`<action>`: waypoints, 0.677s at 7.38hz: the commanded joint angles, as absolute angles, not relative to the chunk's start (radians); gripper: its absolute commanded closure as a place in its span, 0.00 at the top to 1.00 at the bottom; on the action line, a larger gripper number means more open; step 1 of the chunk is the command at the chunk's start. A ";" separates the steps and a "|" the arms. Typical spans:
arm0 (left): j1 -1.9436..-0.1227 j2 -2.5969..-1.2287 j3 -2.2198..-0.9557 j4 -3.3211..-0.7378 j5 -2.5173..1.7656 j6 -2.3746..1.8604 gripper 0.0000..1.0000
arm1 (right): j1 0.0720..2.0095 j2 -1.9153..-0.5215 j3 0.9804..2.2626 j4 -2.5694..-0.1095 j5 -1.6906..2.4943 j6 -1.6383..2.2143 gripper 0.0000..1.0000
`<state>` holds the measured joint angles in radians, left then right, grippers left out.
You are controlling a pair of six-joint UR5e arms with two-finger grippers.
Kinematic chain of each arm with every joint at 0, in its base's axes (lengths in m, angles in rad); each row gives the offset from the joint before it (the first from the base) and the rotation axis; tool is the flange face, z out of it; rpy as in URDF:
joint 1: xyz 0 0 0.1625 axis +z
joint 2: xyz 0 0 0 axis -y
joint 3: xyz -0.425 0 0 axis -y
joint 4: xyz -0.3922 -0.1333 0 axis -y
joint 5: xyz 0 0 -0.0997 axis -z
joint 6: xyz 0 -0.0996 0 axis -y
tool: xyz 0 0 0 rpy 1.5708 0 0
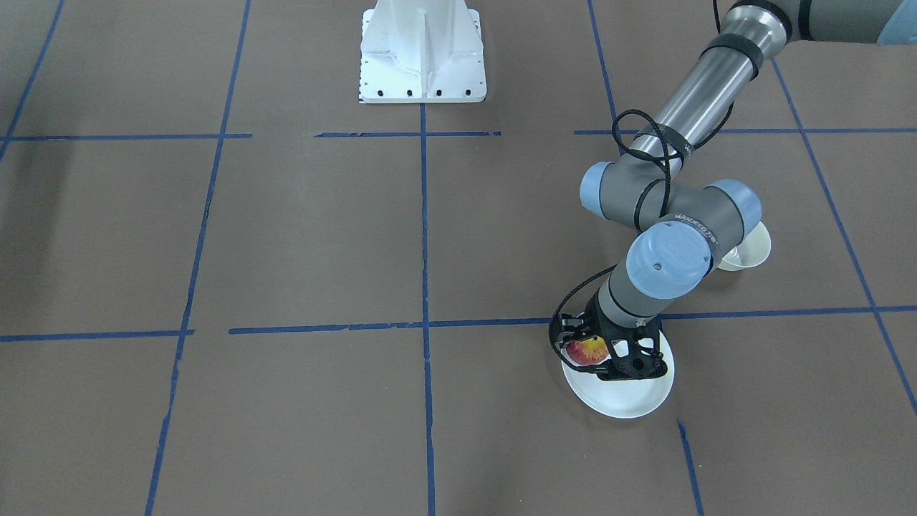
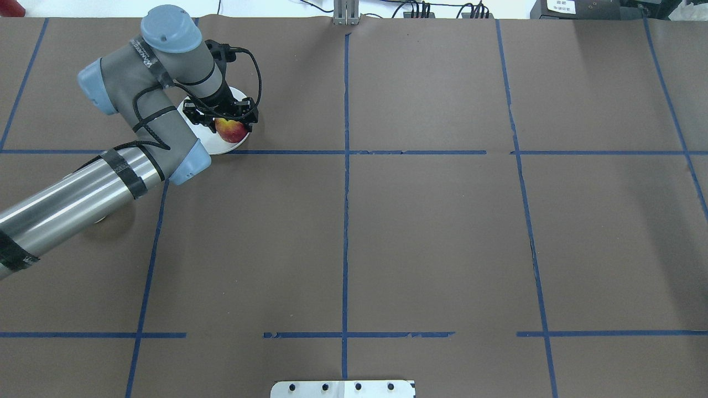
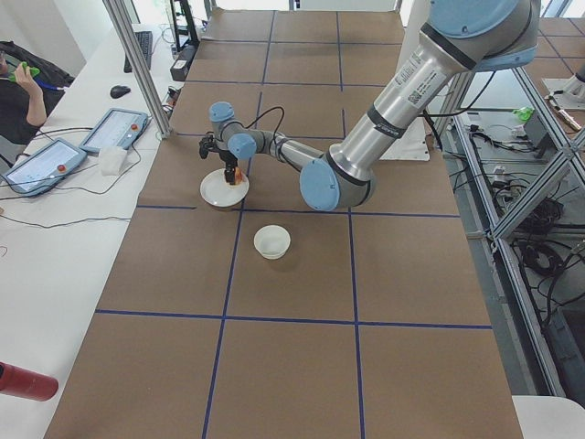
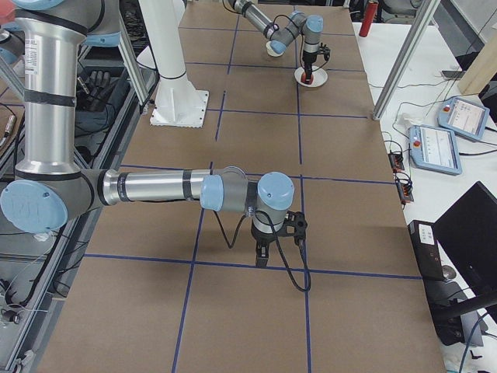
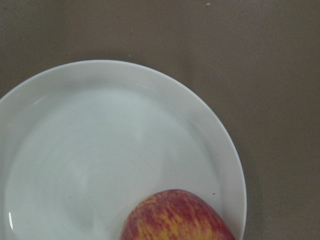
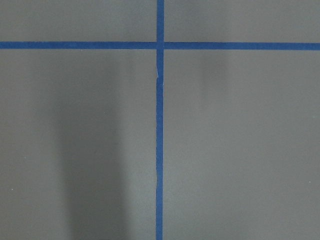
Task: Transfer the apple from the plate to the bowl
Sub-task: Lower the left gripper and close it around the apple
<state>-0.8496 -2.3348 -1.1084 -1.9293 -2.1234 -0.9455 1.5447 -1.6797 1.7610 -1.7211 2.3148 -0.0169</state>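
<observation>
The red and yellow apple (image 1: 586, 351) lies at the edge of the white plate (image 1: 630, 401). My left gripper (image 1: 591, 352) stands over the plate with its black fingers close on both sides of the apple, still wide open but starting to close. The overhead view shows the same: the apple (image 2: 231, 130) just under the gripper (image 2: 228, 122), on the plate (image 2: 221, 147). The left wrist view shows the apple (image 5: 176, 216) low over the plate (image 5: 100, 150). The off-white bowl (image 1: 749, 251) stands behind my left arm and shows clearly in the exterior left view (image 3: 272, 241). My right gripper (image 4: 262, 256) shows only in the exterior right view, and it is open.
The brown table cover carries a grid of blue tape lines (image 2: 346, 166). The white robot base (image 1: 423, 54) stands at the table's middle edge. My left forearm (image 2: 83, 199) hangs over the bowl's area. The right wrist view shows only table and tape (image 6: 160, 150).
</observation>
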 commanded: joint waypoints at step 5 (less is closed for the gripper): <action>-0.951 -2.235 -1.376 -1.786 -2.138 -0.922 0.13 | 1.545 -1.680 1.761 -1.721 2.315 -0.017 1.00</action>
